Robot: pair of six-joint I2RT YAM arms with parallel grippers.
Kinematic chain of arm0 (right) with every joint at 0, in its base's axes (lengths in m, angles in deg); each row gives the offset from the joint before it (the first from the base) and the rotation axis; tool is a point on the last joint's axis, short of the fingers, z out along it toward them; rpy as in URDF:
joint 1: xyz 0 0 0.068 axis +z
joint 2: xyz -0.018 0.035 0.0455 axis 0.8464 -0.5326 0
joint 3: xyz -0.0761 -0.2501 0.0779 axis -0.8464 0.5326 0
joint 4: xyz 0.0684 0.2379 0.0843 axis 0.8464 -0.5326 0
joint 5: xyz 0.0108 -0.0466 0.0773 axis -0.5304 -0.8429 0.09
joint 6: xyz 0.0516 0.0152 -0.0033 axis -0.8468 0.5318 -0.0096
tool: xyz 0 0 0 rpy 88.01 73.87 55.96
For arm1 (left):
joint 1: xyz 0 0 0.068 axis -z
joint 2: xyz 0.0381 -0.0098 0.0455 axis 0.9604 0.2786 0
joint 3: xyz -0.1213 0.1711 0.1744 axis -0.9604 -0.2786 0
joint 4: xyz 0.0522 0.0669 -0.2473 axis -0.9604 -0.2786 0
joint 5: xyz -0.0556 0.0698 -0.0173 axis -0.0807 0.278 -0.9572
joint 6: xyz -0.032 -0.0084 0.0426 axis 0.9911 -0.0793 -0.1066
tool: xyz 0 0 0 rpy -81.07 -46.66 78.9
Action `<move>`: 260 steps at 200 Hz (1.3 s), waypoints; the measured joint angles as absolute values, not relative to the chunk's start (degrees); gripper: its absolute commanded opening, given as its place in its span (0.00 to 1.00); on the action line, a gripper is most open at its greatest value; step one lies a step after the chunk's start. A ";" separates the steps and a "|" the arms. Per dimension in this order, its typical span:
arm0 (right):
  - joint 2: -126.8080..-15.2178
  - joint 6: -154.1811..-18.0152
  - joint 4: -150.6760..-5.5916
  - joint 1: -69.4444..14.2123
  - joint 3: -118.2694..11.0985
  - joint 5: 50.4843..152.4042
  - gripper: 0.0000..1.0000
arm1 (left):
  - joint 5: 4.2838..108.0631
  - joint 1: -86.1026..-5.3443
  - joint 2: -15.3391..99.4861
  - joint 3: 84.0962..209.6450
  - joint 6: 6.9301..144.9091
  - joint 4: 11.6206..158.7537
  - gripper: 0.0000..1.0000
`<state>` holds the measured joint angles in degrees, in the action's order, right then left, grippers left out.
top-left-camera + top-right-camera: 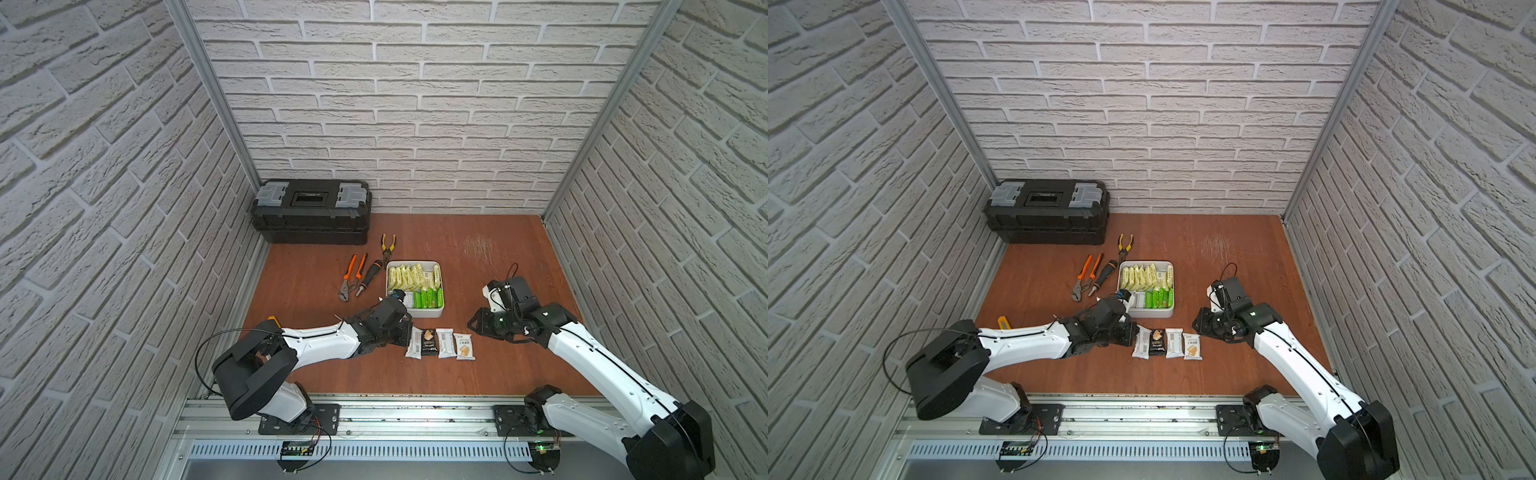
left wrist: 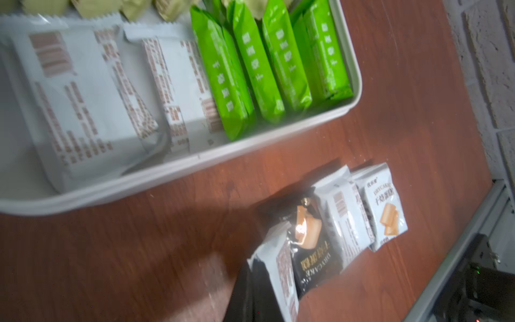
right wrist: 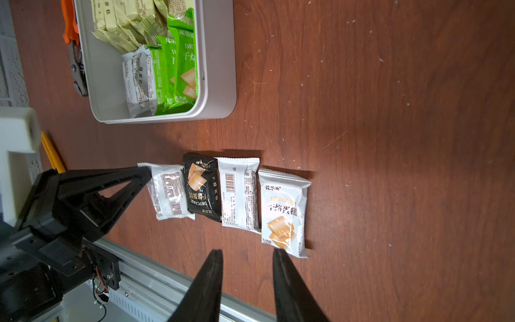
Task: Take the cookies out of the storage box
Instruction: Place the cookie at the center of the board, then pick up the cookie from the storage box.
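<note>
The storage box (image 1: 415, 313), a shallow white tray, holds pale yellow cookies (image 1: 409, 276) at the back, green packets (image 1: 428, 298) and white ones (image 2: 83, 97) at the front. Several packets lie in a row on the table before it: white (image 3: 167, 195), black (image 3: 202, 186), white (image 3: 239, 195) and white with a biscuit picture (image 3: 284, 212). My left gripper (image 3: 146, 174) is shut on the end seam of the leftmost white packet, low at the table. My right gripper (image 3: 248, 252) hangs open and holds nothing, just to the right of the row's right end.
A black toolbox (image 1: 311, 212) stands at the back left. Orange pliers (image 1: 351, 276), a screwdriver (image 1: 368, 276) and yellow-handled pliers (image 1: 388, 245) lie left of the tray. A yellow knife (image 1: 1003, 322) lies by the left arm. A metal rail (image 1: 395, 411) runs along the front.
</note>
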<state>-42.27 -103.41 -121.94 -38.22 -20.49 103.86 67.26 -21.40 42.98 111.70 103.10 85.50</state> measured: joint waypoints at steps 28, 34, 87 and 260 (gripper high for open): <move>-42.24 -102.65 -123.77 -38.22 -21.93 103.29 0.36 | 71.54 -20.68 42.85 113.45 102.34 84.16 0.44; -42.24 -102.54 -123.99 -38.22 -22.37 103.23 0.36 | 72.17 -20.41 42.56 113.56 102.25 83.64 0.46; -42.24 -102.60 -125.13 -38.20 -26.11 102.64 0.36 | 76.98 -19.45 34.70 113.56 102.36 77.59 0.49; -76.82 -105.99 -118.79 -21.42 -55.86 96.41 0.37 | 83.45 -38.95 17.21 113.08 123.78 63.71 0.48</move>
